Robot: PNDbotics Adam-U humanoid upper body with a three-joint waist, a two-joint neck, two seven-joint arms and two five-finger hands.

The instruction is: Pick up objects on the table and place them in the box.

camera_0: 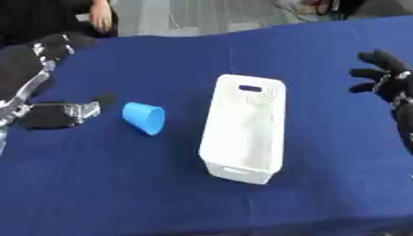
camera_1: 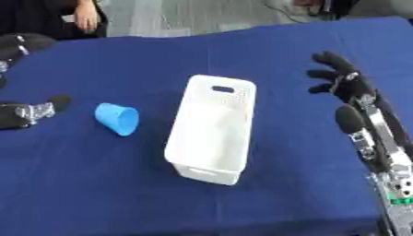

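Blue plastic cup (camera_0: pixel 145 117) is lying on its side on the dark blue tablecloth (camera_0: pixel 121 184), just left of the white perforated plastic box (camera_0: pixel 244 126); left hand (camera_0: pixel 61 114) is moving beside it, fingers relaxed, holding nothing; right hand (camera_1: pixel 339 76) is hovering spread; approaching level and wrapping around the cup's wall should be working best.

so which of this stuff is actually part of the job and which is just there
Part of the job:
- blue cup, lying on its side
- white box
- left hand, beside the cup

Just there:
- blue table
- right hand, open, away from the box
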